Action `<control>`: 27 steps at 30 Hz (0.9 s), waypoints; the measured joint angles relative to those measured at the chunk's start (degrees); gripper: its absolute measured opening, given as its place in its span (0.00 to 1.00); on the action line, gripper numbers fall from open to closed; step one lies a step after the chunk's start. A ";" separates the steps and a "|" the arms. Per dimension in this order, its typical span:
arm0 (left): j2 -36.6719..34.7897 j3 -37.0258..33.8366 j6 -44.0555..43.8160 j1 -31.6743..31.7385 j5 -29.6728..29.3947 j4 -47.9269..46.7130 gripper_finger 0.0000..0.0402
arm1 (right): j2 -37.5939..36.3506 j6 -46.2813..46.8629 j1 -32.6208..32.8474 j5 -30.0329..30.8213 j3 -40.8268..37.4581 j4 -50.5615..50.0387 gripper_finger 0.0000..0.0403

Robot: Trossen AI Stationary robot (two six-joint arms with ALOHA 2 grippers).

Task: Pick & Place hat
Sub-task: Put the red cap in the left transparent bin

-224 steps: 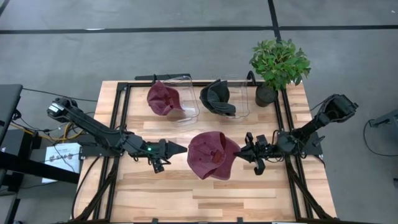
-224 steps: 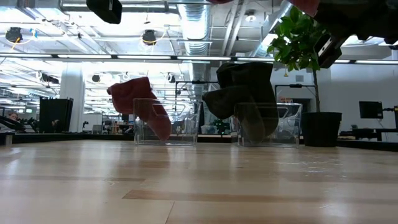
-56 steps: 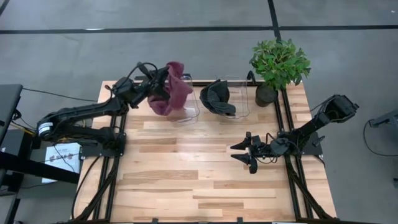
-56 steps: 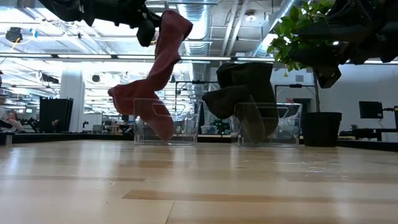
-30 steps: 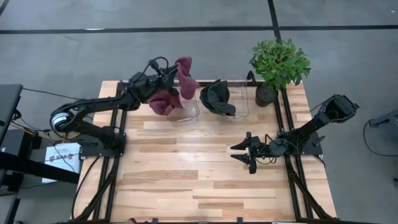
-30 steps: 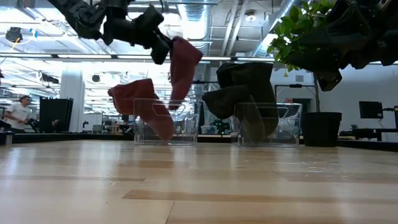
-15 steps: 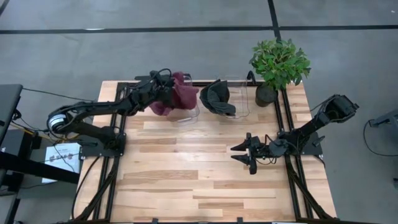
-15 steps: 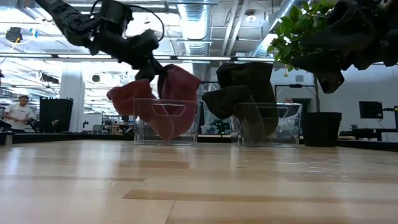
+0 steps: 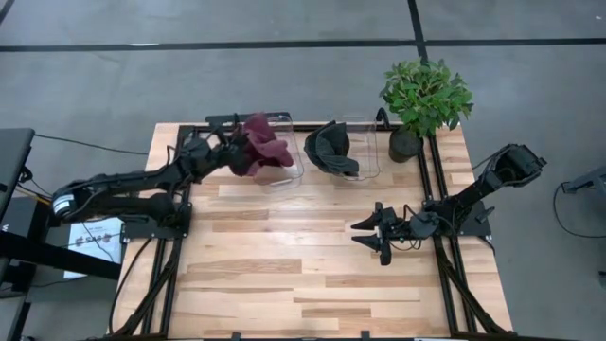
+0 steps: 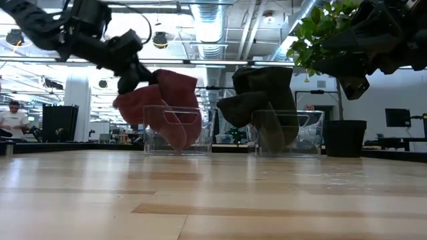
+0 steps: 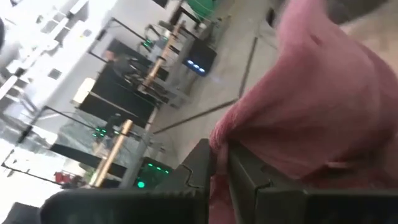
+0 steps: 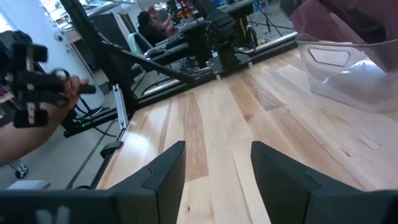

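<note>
Hat (image 9: pixel 263 150), the red one, hangs from the left claw (image 9: pixel 234 147), which is pinched tight on its edge. It sits just past the claw's tip, down in the clear box (image 9: pixel 285 163), likely so it can be dropped there. Beyond that box, another clear box holds a dark hat (image 9: pixel 329 149). The right claw (image 9: pixel 369 231) waits well apart over the surface (image 9: pixel 284 275), fingers open, holding nothing.

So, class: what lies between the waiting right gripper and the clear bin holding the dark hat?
Only bare table separates the right gripper and that bin, per the high view.
</note>
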 joint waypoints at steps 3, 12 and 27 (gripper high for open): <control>-1.12 -3.51 -1.46 -0.55 0.13 -0.13 0.07 | 0.00 0.00 0.00 -0.03 0.00 0.17 0.42; -1.71 -6.73 -1.48 -4.02 0.19 -1.03 0.07 | 0.00 -0.02 -0.09 -0.03 0.00 0.65 0.42; -1.82 -6.77 1.31 -7.26 -7.40 -1.21 0.07 | 0.00 -0.01 -0.09 -0.03 0.00 0.39 0.41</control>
